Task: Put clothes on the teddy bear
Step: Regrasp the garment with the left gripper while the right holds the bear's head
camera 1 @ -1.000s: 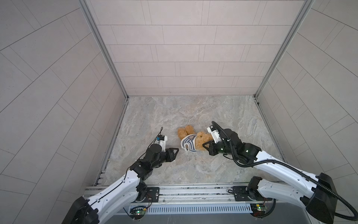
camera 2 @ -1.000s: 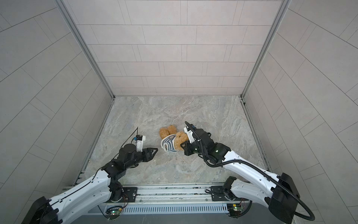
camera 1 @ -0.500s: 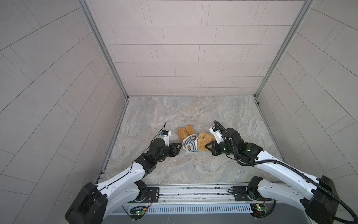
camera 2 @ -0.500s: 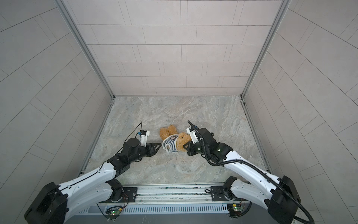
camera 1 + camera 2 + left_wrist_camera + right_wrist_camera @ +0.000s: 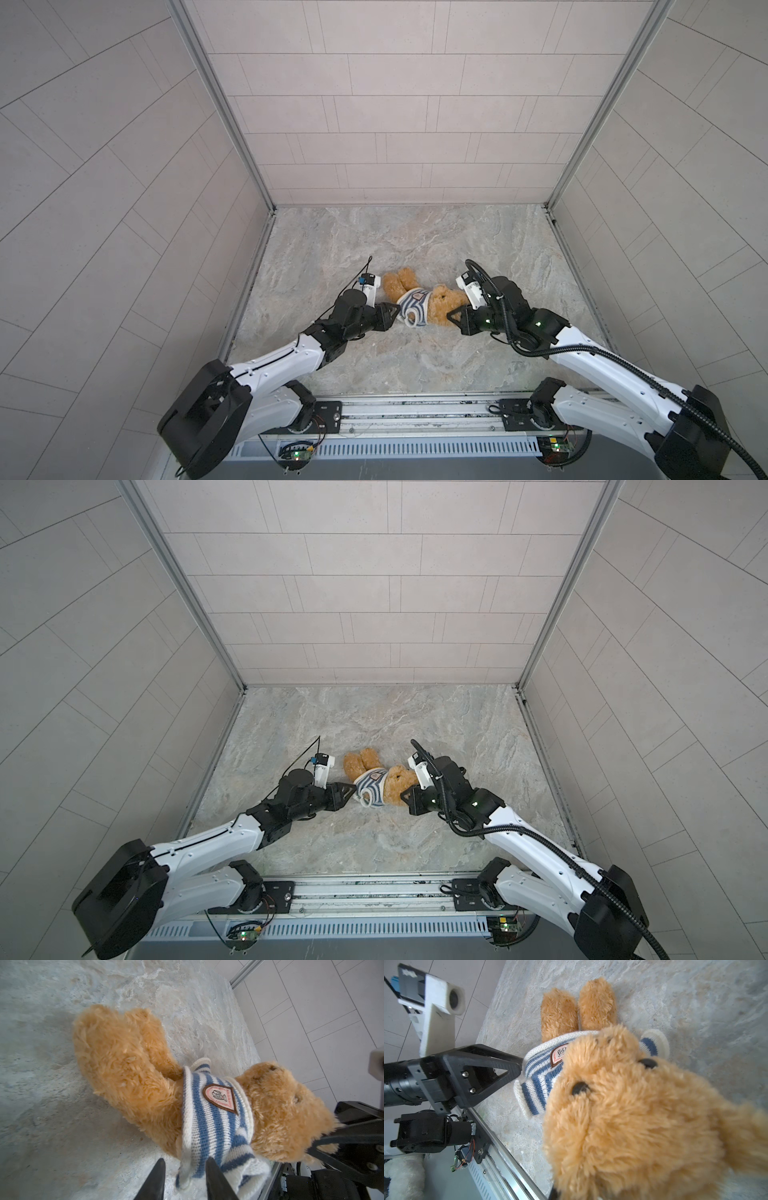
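The teddy bear (image 5: 444, 304) (image 5: 395, 786) lies on its back on the marble floor, legs toward the far left and head toward the right. A blue-and-white striped shirt (image 5: 415, 308) (image 5: 216, 1118) with a badge covers its torso. My left gripper (image 5: 394, 318) (image 5: 353, 793) (image 5: 185, 1159) is at the shirt's lower hem. Its jaws stand apart with the hem edge between them. My right gripper (image 5: 451, 320) (image 5: 404, 798) is shut on the bear's head. In the right wrist view the head (image 5: 633, 1115) hides nearly all of its fingers.
The metal base rail (image 5: 415, 411) runs along the front edge of the floor, just behind both arms. Tiled walls close in the left, right and back sides. Something white and fluffy (image 5: 402, 1174) lies beyond the rail.
My left gripper has advanced right to the shirt's hem and its jaws have narrowed. The right gripper and the bear's head have shifted slightly right.
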Robot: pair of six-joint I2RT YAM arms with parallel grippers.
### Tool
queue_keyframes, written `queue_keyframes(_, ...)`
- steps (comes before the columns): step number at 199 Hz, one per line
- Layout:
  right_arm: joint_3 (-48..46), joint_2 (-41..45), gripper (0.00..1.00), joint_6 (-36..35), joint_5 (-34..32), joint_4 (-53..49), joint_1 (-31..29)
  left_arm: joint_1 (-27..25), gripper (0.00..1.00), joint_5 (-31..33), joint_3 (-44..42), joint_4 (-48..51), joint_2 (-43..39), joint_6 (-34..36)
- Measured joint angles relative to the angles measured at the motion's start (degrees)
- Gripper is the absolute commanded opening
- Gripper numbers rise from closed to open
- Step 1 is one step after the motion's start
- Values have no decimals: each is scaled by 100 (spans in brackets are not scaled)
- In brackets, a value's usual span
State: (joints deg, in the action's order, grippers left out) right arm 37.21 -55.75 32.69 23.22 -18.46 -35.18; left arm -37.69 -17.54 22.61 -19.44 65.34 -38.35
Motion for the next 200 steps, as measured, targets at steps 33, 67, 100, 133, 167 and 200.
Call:
queue_keyframes(33,-17,4,0,-33,35,-31,68,-68,36,0,35,-175,203,2)
queue_keyframes(67,-24,33,0,-59,59,-74,116,-70,15,-31,83,-341,509,-24)
queue_keyframes(100,-114,133,0,-59,61,-153,223,-74,0,-44,96,-485,566,-68)
queue_keyframes(133,-114,232,0,-76,55,-243,313,-74,0,116,39,-492,428,-149)
queue_keyframes(167,-114,295,0,-101,48,-332,389,9,0,420,-345,-505,105,-402)
queue_keyframes(200,-114,378,0,-122,31,-463,461,96,0,551,-549,-487,-116,-590)
